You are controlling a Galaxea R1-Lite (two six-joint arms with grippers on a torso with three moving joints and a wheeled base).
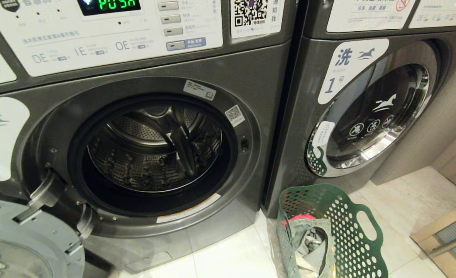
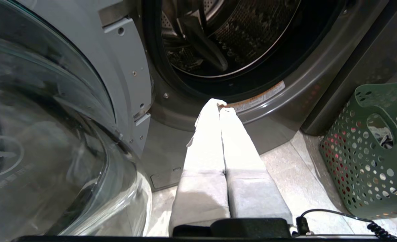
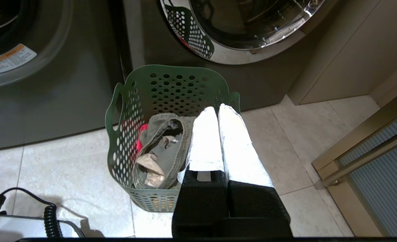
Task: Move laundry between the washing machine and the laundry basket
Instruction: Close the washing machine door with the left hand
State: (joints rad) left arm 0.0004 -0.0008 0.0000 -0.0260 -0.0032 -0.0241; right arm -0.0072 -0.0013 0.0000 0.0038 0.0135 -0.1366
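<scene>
Directly below right pincer (image 3: 218, 111): laundry basket (image 3: 171, 87), clothes (image 3: 161, 151).

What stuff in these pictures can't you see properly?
- Clothes deep in the green basket: head view, the bottom edge and the grey-green garment on top hide them.
- Open door: head view, cut off at the corner.
- Drum floor: hidden by the dark rim.
- Panel's small print: too small.
</scene>
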